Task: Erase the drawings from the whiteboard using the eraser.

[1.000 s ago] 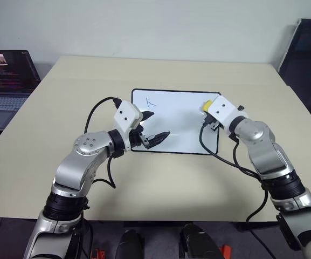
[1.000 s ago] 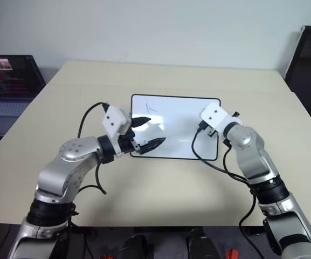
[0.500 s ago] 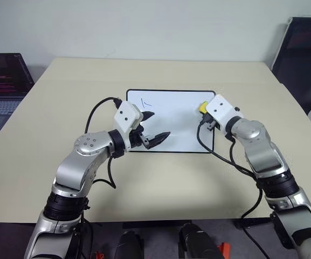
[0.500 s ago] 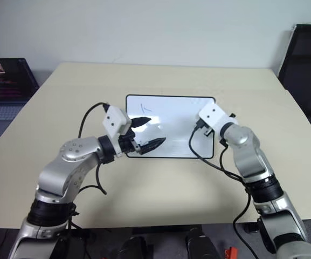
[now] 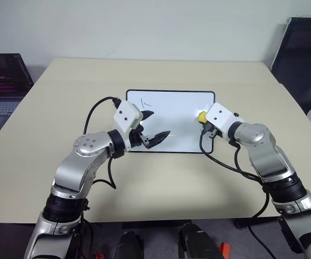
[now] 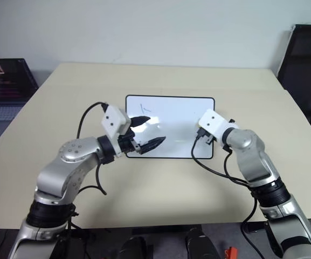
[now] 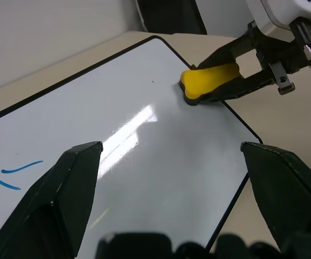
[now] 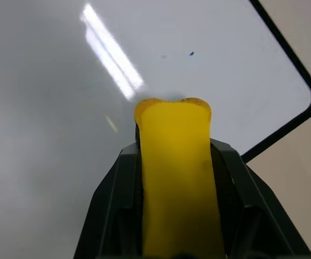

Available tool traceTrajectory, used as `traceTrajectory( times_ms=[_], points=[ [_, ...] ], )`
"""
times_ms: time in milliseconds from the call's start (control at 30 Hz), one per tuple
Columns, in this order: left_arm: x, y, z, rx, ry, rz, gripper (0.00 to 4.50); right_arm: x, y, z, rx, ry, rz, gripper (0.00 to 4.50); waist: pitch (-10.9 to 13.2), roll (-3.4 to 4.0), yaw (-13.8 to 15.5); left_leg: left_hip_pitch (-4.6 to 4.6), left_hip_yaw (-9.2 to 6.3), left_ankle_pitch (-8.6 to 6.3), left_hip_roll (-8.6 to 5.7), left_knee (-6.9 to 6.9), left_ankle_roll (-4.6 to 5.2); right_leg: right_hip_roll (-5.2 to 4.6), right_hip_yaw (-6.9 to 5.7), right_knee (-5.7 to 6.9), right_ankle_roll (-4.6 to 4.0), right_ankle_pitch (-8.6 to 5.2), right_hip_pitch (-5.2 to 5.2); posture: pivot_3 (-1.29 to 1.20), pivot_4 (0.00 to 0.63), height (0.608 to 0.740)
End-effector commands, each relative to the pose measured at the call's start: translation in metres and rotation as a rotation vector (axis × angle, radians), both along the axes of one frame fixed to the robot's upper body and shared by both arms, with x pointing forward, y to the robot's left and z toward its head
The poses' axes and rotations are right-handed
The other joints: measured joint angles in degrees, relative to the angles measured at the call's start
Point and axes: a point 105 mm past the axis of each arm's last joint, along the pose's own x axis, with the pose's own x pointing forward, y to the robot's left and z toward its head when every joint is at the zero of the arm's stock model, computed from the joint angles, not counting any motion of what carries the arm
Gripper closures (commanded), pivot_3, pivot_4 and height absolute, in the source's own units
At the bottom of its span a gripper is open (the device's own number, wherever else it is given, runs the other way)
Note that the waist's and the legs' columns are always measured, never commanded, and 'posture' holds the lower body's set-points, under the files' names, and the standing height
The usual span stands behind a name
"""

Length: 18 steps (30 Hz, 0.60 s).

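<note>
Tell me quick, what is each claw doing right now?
Left claw: open, holding nothing, over the whiteboard.
Right claw: closed on the eraser.

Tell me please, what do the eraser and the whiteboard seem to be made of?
The eraser looks like soft yellow foam: it bulges where the right gripper squeezes it; its underside is dark, possibly felt. The whiteboard has a glossy white coated surface, shown by sharp light reflections, inside a thin black frame, probably plastic.
</note>
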Motion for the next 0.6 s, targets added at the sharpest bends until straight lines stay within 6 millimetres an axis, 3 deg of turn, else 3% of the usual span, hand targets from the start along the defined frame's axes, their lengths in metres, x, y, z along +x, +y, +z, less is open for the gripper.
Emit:
traceTrajectory(
  times_ms=[33, 133, 233, 367, 600],
  points=[
    [-0.004, 0.0, 0.015, -0.015, -0.059, -0.007, 0.0, 0.017, 0.004, 0.015, -0.012, -0.116, -0.044, 3.19, 0.01, -0.01, -0.71, 0.0, 0.0, 0.0, 0.0, 0.01, 0.0, 0.0, 0.01, 0.0, 0.0, 0.0, 0.0, 0.0, 0.15, 0.74],
    [-0.003, 0.001, 0.015, -0.01, -0.059, -0.001, 0.0, 0.026, 0.019, 0.03, 0.009, -0.2, -0.026, 3.19, 0.04, -0.01, -1.07, 0.0, 0.0, 0.02, -0.02, 0.01, 0.02, 0.0, 0.02, 0.0, 0.01, 0.02, 0.0, 0.0, 0.15, 0.74],
    [-0.003, 0.003, 0.014, -0.007, -0.059, 0.005, 0.0, 0.029, 0.029, 0.03, 0.016, -0.205, -0.001, 3.19, 0.04, -0.01, -0.99, -0.01, 0.01, 0.01, -0.02, -0.1, 0.02, 0.0, 0.01, 0.0, 0.01, 0.02, -0.04, 0.0, 0.15, 0.74],
    [-0.003, 0.004, 0.014, -0.004, -0.061, 0.011, 0.0, 0.018, 0.034, -0.001, -0.025, -0.048, 0.064, 3.19, 0.03, -0.02, -0.88, -0.05, 0.01, 0.01, -0.01, -0.38, 0.02, 0.0, 0.0, -0.08, 0.01, -0.04, -0.08, 0.0, 0.15, 0.74],
    [-0.003, 0.007, 0.012, -0.003, -0.058, 0.018, 0.0, 0.008, 0.019, -0.01, -0.05, 0.004, 0.051, 3.19, 0.03, -0.02, -0.86, -0.03, -0.02, 0.02, -0.02, -0.38, 0.01, 0.0, -0.04, -0.06, -0.02, -0.06, -0.07, 0.0, 0.15, 0.74]
  ],
)
